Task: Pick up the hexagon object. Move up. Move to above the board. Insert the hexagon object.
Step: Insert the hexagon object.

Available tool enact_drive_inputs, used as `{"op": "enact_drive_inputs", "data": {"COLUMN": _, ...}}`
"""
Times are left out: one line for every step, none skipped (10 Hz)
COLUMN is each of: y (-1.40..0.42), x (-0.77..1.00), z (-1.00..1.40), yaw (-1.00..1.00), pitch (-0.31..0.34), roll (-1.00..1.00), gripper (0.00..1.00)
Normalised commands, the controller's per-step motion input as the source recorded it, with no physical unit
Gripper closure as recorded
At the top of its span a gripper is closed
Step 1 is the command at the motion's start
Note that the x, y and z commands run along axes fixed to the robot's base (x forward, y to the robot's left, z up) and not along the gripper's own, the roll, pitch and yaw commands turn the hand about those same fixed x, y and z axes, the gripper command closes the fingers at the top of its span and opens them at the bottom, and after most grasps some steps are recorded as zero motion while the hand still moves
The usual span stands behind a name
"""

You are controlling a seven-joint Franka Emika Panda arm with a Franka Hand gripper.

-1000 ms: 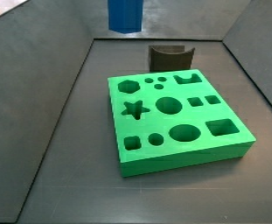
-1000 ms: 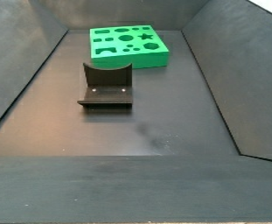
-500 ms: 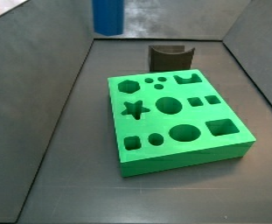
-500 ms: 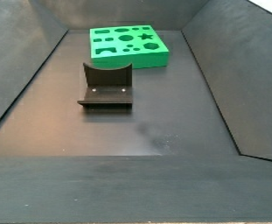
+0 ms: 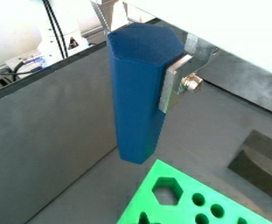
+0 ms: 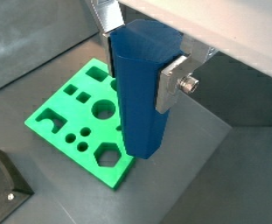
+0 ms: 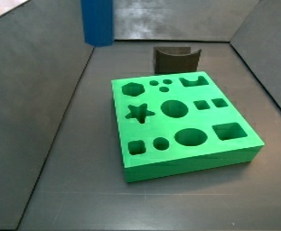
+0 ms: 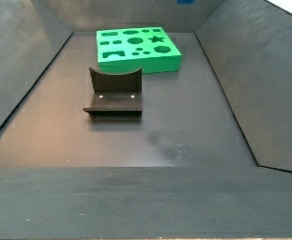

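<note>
Grey floor lies below us; our gripper, clamped on the hexagon object, hangs beside the board, so a tilt could jam it on the hole's rim.

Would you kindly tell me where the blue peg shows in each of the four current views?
Wrist view: the peg hangs upright in the gripper, above the board's edge.
Wrist view: the peg is centre frame, its lower end over the board.
Side view: the peg is at the top left, off the board.
Side view: only its lower tip shows, at the top edge.
Shared landmark: the board.
</note>
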Motion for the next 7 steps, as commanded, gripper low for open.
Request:
{"op": "enact_drive_inputs", "data": {"y": 0.07, "x": 0.01, "z": -0.4, "yaw": 0.0, "pitch": -0.11, "roll": -0.13, "gripper": 1.0}}
{"op": "enact_drive_inputs", "data": {"y": 0.1, "x": 0.39, "z": -0.37, "yaw": 0.01, "pitch": -0.086, "roll": -0.15, "gripper": 1.0}}
{"op": "enact_drive_inputs", "data": {"y": 0.15, "x": 0.46, "z": -0.39, "yaw": 0.11, "pitch": -0.121, "roll": -0.09, "gripper": 1.0}}
{"op": "enact_drive_inputs", "data": {"y": 0.19, "x": 0.37, "z": -0.44, "yaw": 0.29, "pitch": -0.159, "roll": -0.06, "gripper": 1.0}}
{"op": "enact_drive_inputs", "data": {"y": 0.18, "x": 0.38, "z": -0.43, "yaw": 0.36, "pitch": -0.164, "roll": -0.04, "gripper": 1.0}}
{"op": "enact_drive_inputs", "data": {"y": 0.17, "x": 0.17, "z": -0.49, "yaw": 0.38, "pitch": -0.216, "roll": 0.0, "gripper": 1.0}}
{"op": "enact_drive_inputs", "data": {"y": 0.17, "x": 0.06, "z": -0.48, "yaw": 0.44, "pitch": -0.214, "roll": 0.0, "gripper": 1.0}}
